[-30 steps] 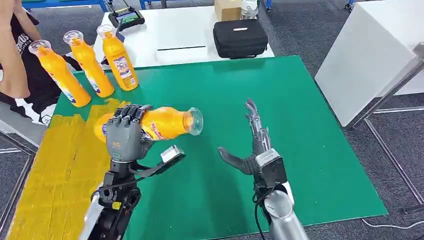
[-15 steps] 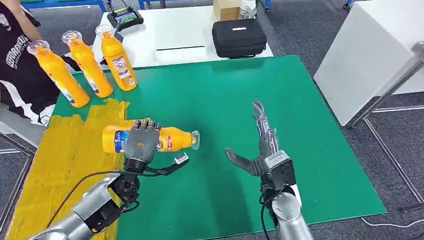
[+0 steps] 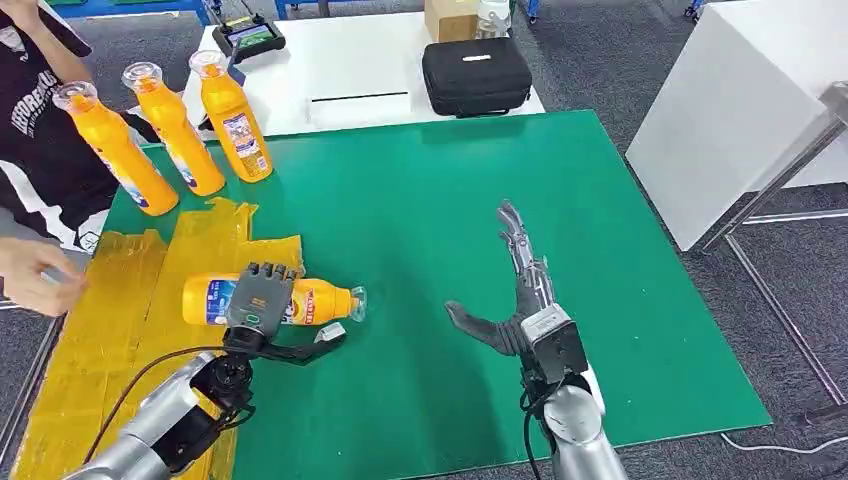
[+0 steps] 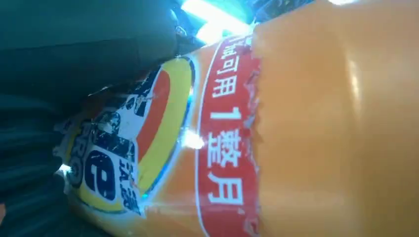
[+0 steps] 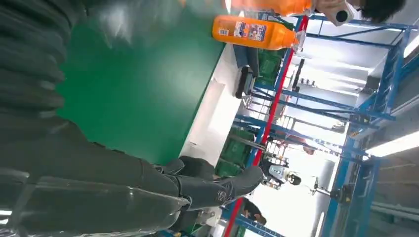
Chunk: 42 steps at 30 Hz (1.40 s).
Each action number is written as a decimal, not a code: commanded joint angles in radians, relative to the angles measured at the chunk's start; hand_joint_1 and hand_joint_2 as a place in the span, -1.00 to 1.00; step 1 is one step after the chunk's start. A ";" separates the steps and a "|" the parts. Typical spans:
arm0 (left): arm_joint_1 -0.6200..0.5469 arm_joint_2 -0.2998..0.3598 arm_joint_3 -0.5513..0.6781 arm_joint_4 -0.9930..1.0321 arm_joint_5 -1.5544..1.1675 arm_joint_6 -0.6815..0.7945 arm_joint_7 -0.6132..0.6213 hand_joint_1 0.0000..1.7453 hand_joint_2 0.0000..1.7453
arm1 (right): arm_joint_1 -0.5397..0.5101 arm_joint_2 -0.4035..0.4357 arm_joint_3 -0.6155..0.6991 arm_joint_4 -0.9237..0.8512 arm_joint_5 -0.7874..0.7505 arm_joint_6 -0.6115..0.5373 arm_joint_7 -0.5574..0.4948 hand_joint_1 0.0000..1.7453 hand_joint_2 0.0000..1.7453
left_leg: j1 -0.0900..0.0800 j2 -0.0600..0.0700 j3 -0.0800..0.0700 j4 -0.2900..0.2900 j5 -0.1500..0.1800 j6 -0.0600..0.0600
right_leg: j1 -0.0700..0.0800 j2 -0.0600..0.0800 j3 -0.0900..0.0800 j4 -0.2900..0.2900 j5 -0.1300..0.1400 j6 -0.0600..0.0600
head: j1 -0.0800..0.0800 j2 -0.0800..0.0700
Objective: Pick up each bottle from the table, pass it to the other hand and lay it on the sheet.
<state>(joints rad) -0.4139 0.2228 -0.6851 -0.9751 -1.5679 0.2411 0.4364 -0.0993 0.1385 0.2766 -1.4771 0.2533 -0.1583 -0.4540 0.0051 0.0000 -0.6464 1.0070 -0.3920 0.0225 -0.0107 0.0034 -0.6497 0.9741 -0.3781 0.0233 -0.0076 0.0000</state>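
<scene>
My left hand (image 3: pixel 260 300) grips an orange bottle (image 3: pixel 322 302) around its middle. The bottle lies on its side, base over the yellow sheet (image 3: pixel 105 335), cap end over the green mat (image 3: pixel 440 190). Whether it rests on the surface I cannot tell. In the left wrist view its label (image 4: pixel 217 148) is pressed close against the dark fingers (image 4: pixel 74 54). My right hand (image 3: pixel 515 295) hovers open to the right, fingers spread, nothing in it; the right wrist view has this hand (image 5: pixel 148 182) over the mat. Three more orange bottles (image 3: pixel 175 130) stand upright at the mat's far left.
A person in a black shirt (image 3: pixel 45 130) stands at the left, one hand (image 3: pixel 35 275) near the sheet's edge. Behind the mat a white table (image 3: pixel 340 70) carries a black case (image 3: pixel 477 75), a cardboard box and a controller. Another white table (image 3: pixel 740 110) stands right.
My left hand has lowered the bottle and carried it left, down to the sheet's edge. A person's hand has come in at the left. My right hand has barely moved.
</scene>
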 commanded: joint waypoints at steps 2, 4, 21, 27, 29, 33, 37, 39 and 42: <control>0.005 -0.002 0.097 0.035 -0.003 -0.020 0.102 1.00 1.00 | -0.005 0.003 -0.010 0.009 0.009 0.006 0.019 -1.00 1.00 | 0.001 0.000 0.005 0.000 -0.002 -0.001 | 0.001 0.000 0.006 0.000 -0.002 -0.001 | 0.000 0.000; 0.008 0.004 0.117 0.020 -0.003 0.000 0.130 1.00 1.00 | 0.002 0.002 -0.014 0.001 0.011 0.006 0.023 -1.00 1.00 | 0.001 0.000 0.004 0.000 -0.002 -0.001 | 0.001 0.001 0.004 0.000 -0.002 -0.001 | 0.000 0.000; 0.036 -0.044 0.266 0.025 -0.003 0.035 0.029 -1.00 1.00 | 0.006 0.006 -0.023 -0.002 0.023 0.017 0.035 -1.00 1.00 | 0.001 -0.002 0.006 0.001 -0.003 -0.001 | 0.001 -0.002 0.007 0.000 -0.003 -0.001 | 0.000 0.000; 0.036 -0.044 0.266 0.025 -0.003 0.035 0.029 -1.00 1.00 | 0.006 0.006 -0.023 -0.002 0.023 0.017 0.035 -1.00 1.00 | 0.001 -0.002 0.006 0.001 -0.003 -0.001 | 0.001 -0.001 0.006 0.000 -0.003 -0.001 | 0.000 0.000; 0.036 -0.044 0.266 0.025 -0.003 0.035 0.029 -1.00 1.00 | 0.006 0.006 -0.023 -0.002 0.023 0.017 0.035 -1.00 1.00 | 0.000 -0.002 0.003 0.000 -0.001 -0.001 | 0.000 -0.001 0.004 0.000 -0.002 0.000 | 0.000 0.000; 0.036 -0.044 0.266 0.025 -0.003 0.035 0.029 -1.00 1.00 | 0.006 0.006 -0.023 -0.002 0.023 0.017 0.035 -1.00 1.00 | 0.001 -0.002 0.006 0.001 -0.003 -0.001 | 0.001 -0.001 0.006 0.000 -0.003 -0.001 | 0.000 0.000; 0.036 -0.044 0.266 0.025 -0.003 0.035 0.029 -1.00 1.00 | 0.006 0.006 -0.023 -0.002 0.023 0.017 0.035 -1.00 1.00 | 0.001 -0.002 0.006 0.001 -0.003 -0.001 | 0.001 -0.001 0.007 0.000 -0.003 -0.001 | 0.000 0.000; 0.035 -0.055 0.271 0.030 -0.003 0.046 0.009 -1.00 1.00 | -0.001 0.004 -0.022 0.006 0.025 0.023 0.036 -1.00 1.00 | 0.000 -0.002 0.003 0.000 -0.001 -0.001 | 0.001 -0.001 0.004 0.000 -0.002 -0.001 | 0.000 0.000; 0.034 -0.065 0.271 0.027 -0.003 0.059 0.004 -1.00 1.00 | -0.006 0.003 -0.021 0.015 0.026 0.027 0.036 -1.00 1.00 | 0.001 -0.002 0.006 0.001 -0.003 -0.001 | 0.001 -0.001 0.007 0.000 -0.003 -0.001 | 0.000 0.000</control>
<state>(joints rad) -0.3566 0.1957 -0.4299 -0.9800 -1.5690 0.2827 0.4593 -0.0759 0.1465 0.2712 -1.4942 0.2785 -0.1369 -0.4211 0.0051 -0.0015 -0.6462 1.0070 -0.3920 0.0224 -0.0107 0.0034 -0.6496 0.9740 -0.3783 0.0232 -0.0076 0.0000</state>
